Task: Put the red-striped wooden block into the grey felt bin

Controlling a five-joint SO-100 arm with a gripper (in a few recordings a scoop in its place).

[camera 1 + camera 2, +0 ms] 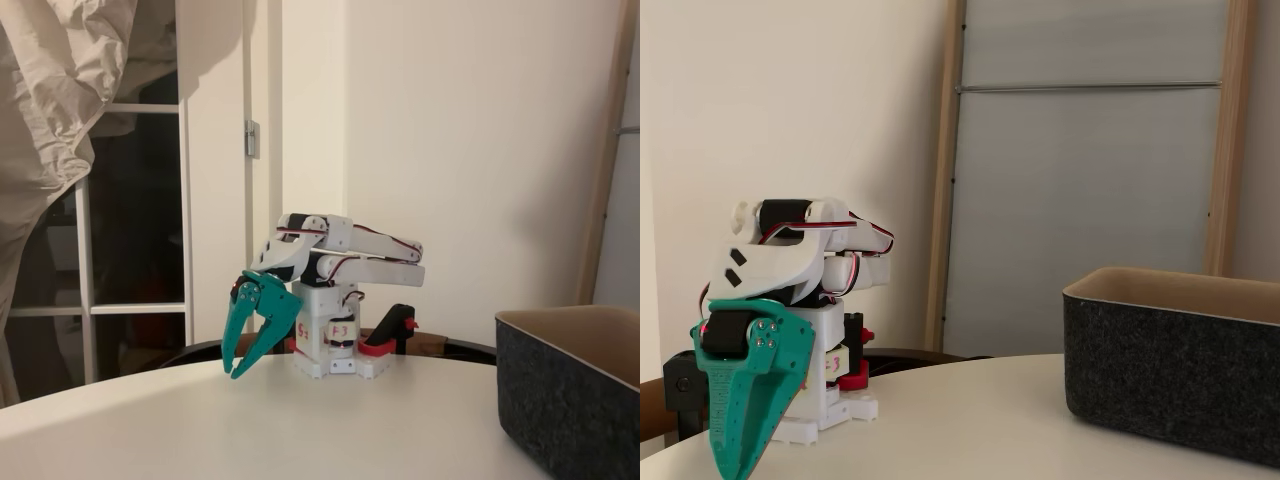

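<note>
teal gripper (243, 368) hangs down at the front of the folded white arm (350, 255), with its tips pointing at the table (300, 430). its two fingers are spread apart a little, with a gap between them and nothing in it. in the other fixed view the gripper (740, 455) faces us edge-on, so the gap is hard to see there.

the grey felt bin (570, 395) sits on the white table at the right, well apart from the gripper. its outside is dark grey and its inside wall is tan. it also shows at the right in the other fixed view (1175, 365). i cannot see down into the bin from either side, and i cannot find the wooden block.

a red and black clamp (390, 335) sits just beside the arm's white base (335, 345).
</note>
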